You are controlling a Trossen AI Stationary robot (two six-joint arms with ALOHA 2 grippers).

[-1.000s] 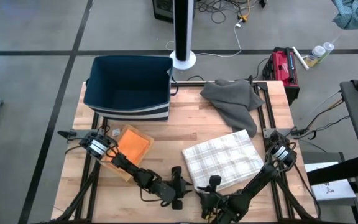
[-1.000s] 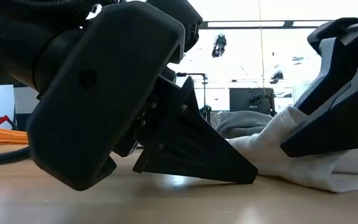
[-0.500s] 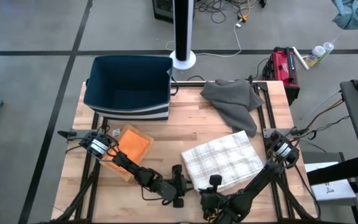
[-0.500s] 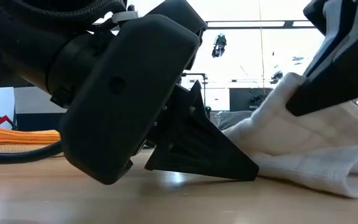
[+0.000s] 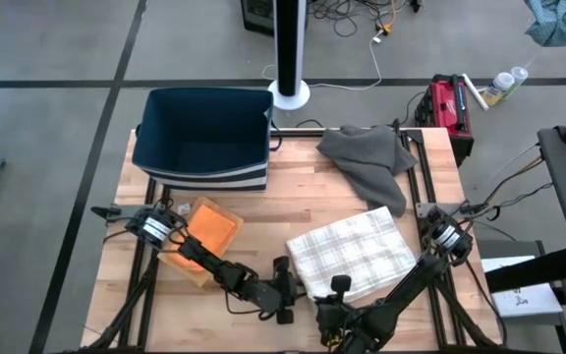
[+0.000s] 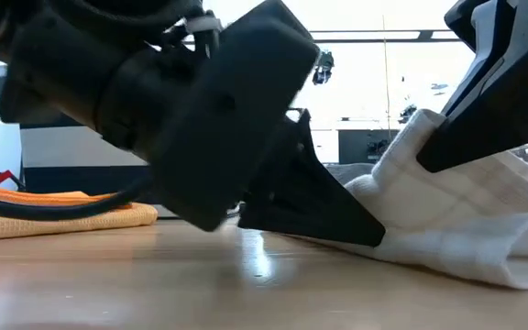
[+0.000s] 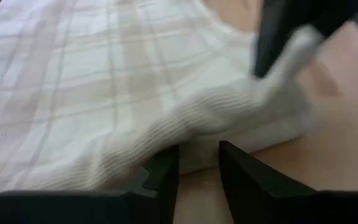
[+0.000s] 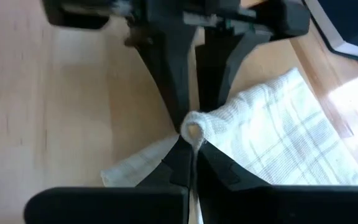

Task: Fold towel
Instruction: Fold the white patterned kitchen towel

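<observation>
Robot lab, concrete floor [image 5: 57,59], loose cables [image 5: 362,20], framed wooden table [image 5: 293,202]

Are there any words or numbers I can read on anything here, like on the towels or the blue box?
No readable text anywhere in these views.
Plaid towel: only a checked pattern, no words.
Dark blue bin: plain stripes along its side, no label.
Orange cloth and grey cloth: no print.
Red case beside the table: any marking is too small to read.
</observation>
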